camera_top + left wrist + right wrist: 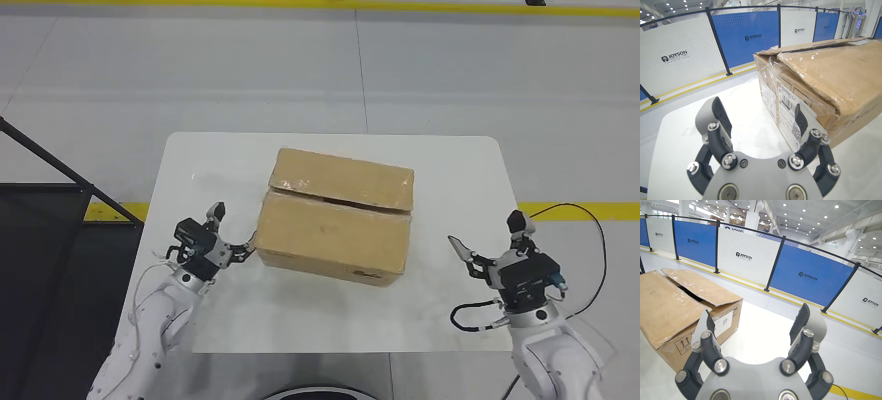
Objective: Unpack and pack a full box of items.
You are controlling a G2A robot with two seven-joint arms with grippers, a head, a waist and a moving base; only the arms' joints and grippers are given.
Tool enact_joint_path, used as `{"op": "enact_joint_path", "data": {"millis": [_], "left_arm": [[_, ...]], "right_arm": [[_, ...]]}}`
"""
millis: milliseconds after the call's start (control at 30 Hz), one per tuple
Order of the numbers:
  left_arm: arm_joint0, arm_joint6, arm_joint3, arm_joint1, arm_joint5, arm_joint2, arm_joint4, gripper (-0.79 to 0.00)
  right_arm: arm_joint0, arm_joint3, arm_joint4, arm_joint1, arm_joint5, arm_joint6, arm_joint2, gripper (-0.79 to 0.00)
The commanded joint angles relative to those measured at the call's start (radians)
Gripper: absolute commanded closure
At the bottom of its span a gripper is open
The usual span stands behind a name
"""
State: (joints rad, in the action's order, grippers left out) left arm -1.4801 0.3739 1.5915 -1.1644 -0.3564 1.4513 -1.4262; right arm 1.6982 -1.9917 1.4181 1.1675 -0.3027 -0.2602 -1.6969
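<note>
A brown cardboard box (pixel 337 215) sits in the middle of the white table (pixel 440 170), its two top flaps folded down with a dark slit between them. Torn clear tape and printed labels cover the box (pixel 829 79) end that faces my left gripper (pixel 761 111). That left gripper (pixel 232 232) stands open at the box's left end, one fingertip close to the lower corner. My right gripper (pixel 490 240) is open and empty, a short way off the box's right end. In the right wrist view the box (pixel 668 306) lies beyond the right gripper (pixel 757 315).
The table's front strip (pixel 330 315) and right side (pixel 450 220) are bare. A black panel and a slanted black pole (pixel 50 160) stand off the table's left edge. A black cable (pixel 590 225) loops by the right arm.
</note>
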Motion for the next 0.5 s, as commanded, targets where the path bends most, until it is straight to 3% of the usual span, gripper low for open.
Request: {"op": "enact_joint_path", "data": {"millis": [0, 467], "left_arm": [[-0.009, 0.002, 0.007, 0.0, -0.003, -0.003, -0.004, -0.785], [-0.056, 0.011, 0.06, 0.005, -0.026, -0.018, -0.047, -0.785]], "right_arm": [[-0.003, 0.002, -0.007, 0.001, 0.001, 0.003, 0.004, -0.785], [-0.028, 0.01, -0.031, 0.003, 0.001, 0.026, 0.022, -0.785]]}}
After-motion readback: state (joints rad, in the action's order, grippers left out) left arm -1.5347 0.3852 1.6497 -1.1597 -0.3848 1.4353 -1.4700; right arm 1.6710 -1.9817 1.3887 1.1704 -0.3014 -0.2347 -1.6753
